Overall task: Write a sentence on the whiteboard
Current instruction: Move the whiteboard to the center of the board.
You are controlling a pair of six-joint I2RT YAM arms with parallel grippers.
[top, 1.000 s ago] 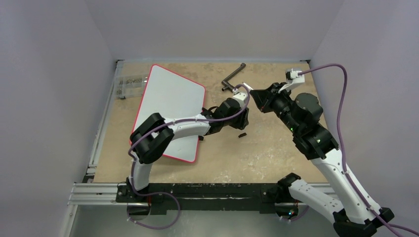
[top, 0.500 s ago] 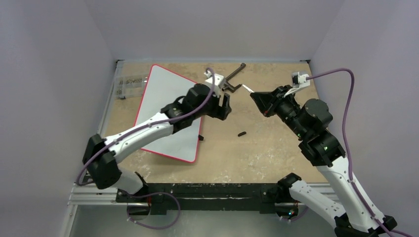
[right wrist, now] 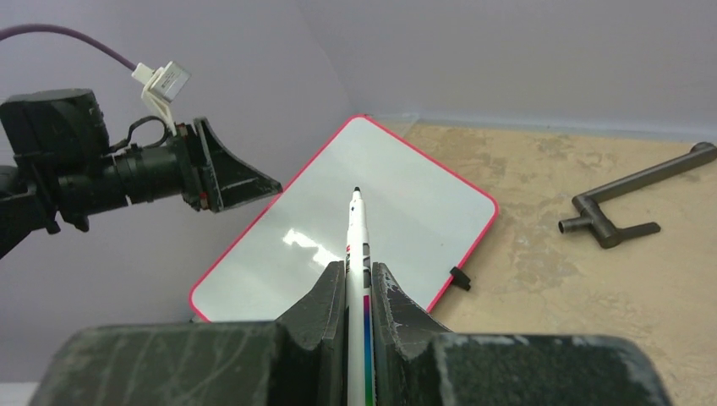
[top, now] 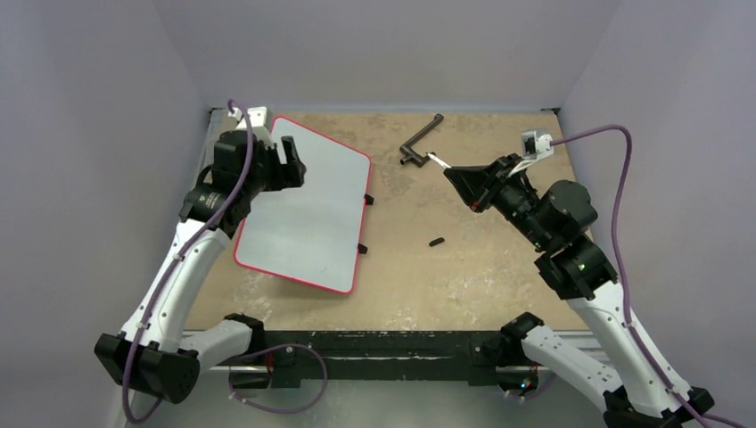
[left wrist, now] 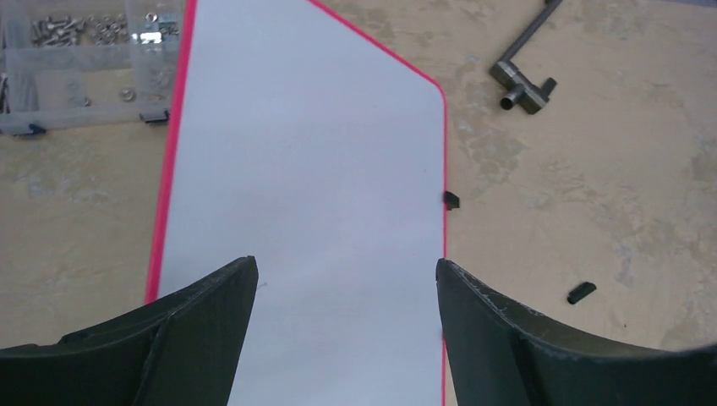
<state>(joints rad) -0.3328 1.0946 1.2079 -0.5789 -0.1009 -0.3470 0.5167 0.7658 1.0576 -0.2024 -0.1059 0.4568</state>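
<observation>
The whiteboard [top: 312, 214] lies flat at the left of the table, white with a red rim and small black clips [top: 362, 249]. No sentence shows on it; its surface is blank. My left gripper [top: 292, 167] is open and empty, above the board's far left part; in the left wrist view [left wrist: 347, 271] the board [left wrist: 321, 152] fills the space between its fingers. My right gripper [top: 456, 176] is shut on a white marker [top: 437, 160], held in the air right of the board. In the right wrist view [right wrist: 358, 269] the uncapped marker [right wrist: 356, 228] points toward the board [right wrist: 279, 262].
A small black marker cap [top: 436, 242] lies on the table right of the board. A grey metal crank handle [top: 419, 143] lies at the back centre. A clear box of screws [left wrist: 84, 59] sits left of the board's far end. Walls close three sides.
My left arm has swung from the table's centre across the board to its far left part, and its gripper is open. My right gripper with the marker has shifted only slightly.
</observation>
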